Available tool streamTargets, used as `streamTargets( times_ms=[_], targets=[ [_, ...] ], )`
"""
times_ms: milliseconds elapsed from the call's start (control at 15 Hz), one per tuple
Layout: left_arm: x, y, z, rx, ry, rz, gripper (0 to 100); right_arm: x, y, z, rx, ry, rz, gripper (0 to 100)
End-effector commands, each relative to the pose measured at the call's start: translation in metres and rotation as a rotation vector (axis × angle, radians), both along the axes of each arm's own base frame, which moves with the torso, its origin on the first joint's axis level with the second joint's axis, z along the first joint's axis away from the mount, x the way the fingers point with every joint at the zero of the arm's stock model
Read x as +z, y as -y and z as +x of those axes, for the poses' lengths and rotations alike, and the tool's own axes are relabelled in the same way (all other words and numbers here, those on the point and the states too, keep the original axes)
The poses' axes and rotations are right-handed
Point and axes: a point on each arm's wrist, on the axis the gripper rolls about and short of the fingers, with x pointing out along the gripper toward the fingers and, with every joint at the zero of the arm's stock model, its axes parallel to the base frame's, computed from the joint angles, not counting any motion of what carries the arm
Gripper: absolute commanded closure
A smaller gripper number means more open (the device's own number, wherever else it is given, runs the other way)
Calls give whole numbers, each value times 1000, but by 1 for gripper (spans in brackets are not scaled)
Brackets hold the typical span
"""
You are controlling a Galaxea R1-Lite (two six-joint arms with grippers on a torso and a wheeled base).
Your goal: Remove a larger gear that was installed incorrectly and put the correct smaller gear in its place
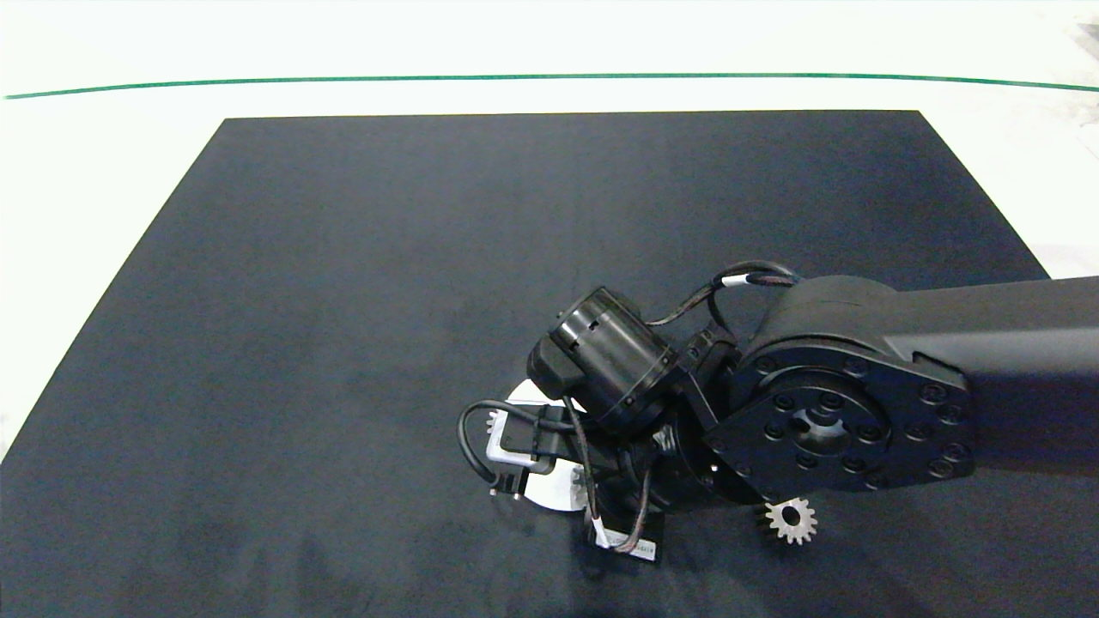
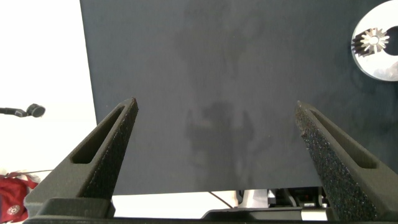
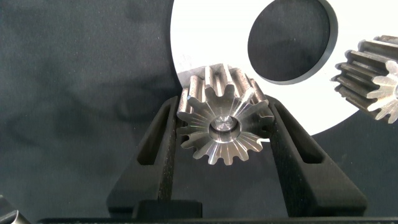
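Observation:
A round silver plate (image 3: 205, 37) lies on the black mat. The larger gear (image 3: 224, 127), with long pointed teeth, sits on a pin at the plate's edge. My right gripper (image 3: 225, 106) is shut on it, one finger pressing each side. A second gear (image 3: 373, 81) stands on the plate beside it. The smaller gear (image 1: 791, 520) lies loose and flat on the mat, right of the plate (image 1: 549, 491). In the head view the right wrist hides the gripper and most of the plate. My left gripper (image 2: 217, 112) hangs open over bare mat, well away from the plate (image 2: 382, 65).
The plate has a large round hole (image 3: 292, 40) near the gripped gear. The black mat (image 1: 343, 300) covers most of the white table, with a green line (image 1: 549, 76) along the far side. The right arm (image 1: 944, 360) reaches in from the right.

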Motion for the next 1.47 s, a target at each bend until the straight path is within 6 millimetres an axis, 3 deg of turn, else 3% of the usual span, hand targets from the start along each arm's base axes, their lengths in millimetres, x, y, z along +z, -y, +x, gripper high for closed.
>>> streamTargets(
  times_ms=[67,533,800,1133,1267,1467],
  targets=[
    [-1,0,0,0,-5,1,0,10,0,-2,5,19,23,69],
    [-2,0,0,-2,-13,10,0,33,6,-17,29,56,75,69],
    [-3,0,1,-5,-19,13,0,52,21,-24,21,84,115,69],
    [-4,0,0,-5,-19,13,0,68,61,-8,-164,113,159,69],
    [-4,0,0,-7,-21,15,0,66,78,-2,-236,124,122,69],
    [-6,0,-1,-11,-26,28,0,58,86,11,-317,121,154,69]
  ],
)
